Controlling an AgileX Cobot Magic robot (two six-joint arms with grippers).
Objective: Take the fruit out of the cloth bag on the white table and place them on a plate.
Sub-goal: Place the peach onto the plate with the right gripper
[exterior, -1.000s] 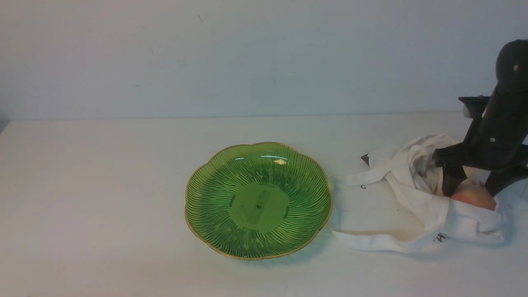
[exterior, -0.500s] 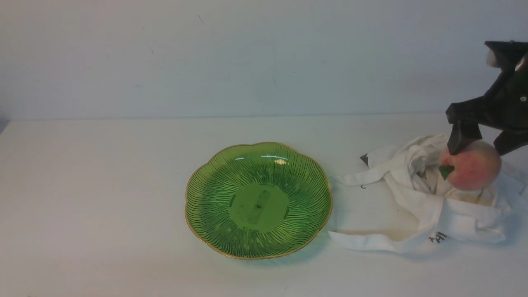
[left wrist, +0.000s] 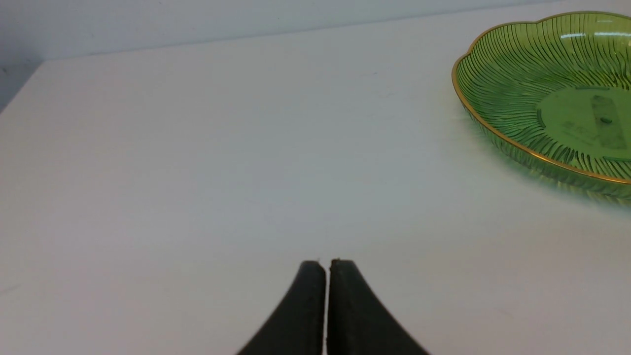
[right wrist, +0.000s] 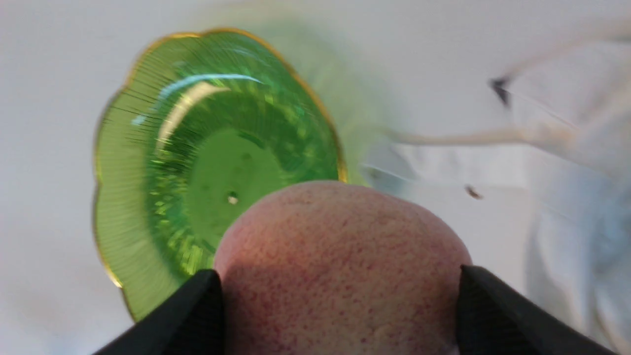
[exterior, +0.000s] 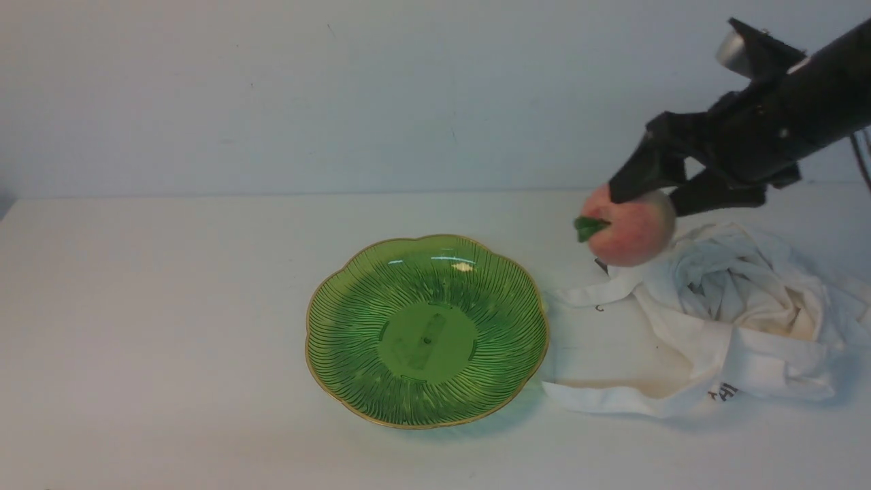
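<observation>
Pink-red peach [exterior: 633, 235] is hanging clamped in the right hand [exterior: 643, 201], above the table [exterior: 170, 306] between cloth bag [exterior: 735, 306] and plate [exterior: 333, 327]. Risk: round skin slipping from that grip and dropping short of the plate.

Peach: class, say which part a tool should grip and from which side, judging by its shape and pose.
Probably grip the peach across its widest middle, from the side opposite its leaf, as the right tool does. It is round, and the leaf points toward the plate.
</observation>
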